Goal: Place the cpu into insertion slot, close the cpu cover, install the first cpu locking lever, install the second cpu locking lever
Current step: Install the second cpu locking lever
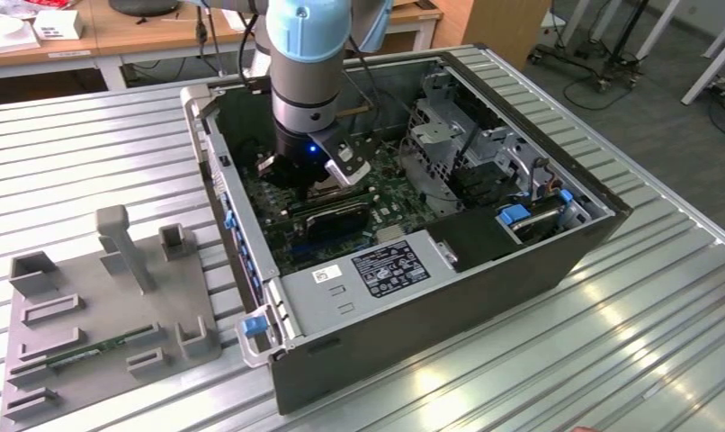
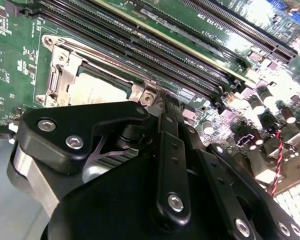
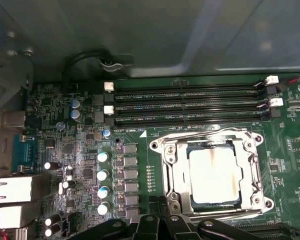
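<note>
Right now my black gripper (image 2: 162,100) is hanging low inside the open dark-grey computer case (image 1: 459,297), just over the green circuit board (image 3: 80,165), and my fingers are pressed together. My linkage arms are reaching down beside one edge of the small square insertion slot with its silvery metal rim (image 3: 212,172), close to it; whether I am touching it I cannot tell. The flat square cpu with its dull silver-tan top (image 3: 212,175) is lying inside that slot, so I am carrying nothing visible. The thin silvery cpu cover frame (image 3: 175,170) is lying flat around the chip in both wrist views. Along the slot's far edge the long black memory slots (image 3: 190,107) are running in parallel rows, white clips at their ends. Small silver capacitors (image 3: 103,175) are standing on the board near the slot. Outside the case, a grey parts fixture (image 1: 99,315) is sitting on the ribbed metal table (image 1: 578,360), toward the exterior view's left.
</note>
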You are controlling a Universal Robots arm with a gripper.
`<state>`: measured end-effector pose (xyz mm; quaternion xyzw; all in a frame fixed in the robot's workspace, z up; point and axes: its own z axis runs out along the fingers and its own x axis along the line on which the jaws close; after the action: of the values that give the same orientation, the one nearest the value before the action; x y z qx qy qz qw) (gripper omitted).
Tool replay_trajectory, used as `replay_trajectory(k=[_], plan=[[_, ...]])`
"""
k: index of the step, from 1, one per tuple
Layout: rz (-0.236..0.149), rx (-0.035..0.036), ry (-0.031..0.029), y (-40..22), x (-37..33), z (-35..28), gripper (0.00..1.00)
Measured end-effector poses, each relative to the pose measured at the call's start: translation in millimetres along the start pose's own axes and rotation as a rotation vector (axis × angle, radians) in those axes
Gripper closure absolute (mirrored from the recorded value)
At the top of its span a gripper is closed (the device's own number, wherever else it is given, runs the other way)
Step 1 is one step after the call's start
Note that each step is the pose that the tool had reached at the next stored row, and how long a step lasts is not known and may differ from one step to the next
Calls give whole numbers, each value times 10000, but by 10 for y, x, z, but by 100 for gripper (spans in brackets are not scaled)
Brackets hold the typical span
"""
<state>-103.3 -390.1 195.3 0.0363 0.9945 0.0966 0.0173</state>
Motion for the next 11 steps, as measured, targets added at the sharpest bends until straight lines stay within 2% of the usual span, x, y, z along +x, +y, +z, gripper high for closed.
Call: replay_trajectory(k=[7, 11], plan=[[-1, -12, 3, -2, 0, 20, 89], [1, 27, -2, 0, 1, 25, 89]])
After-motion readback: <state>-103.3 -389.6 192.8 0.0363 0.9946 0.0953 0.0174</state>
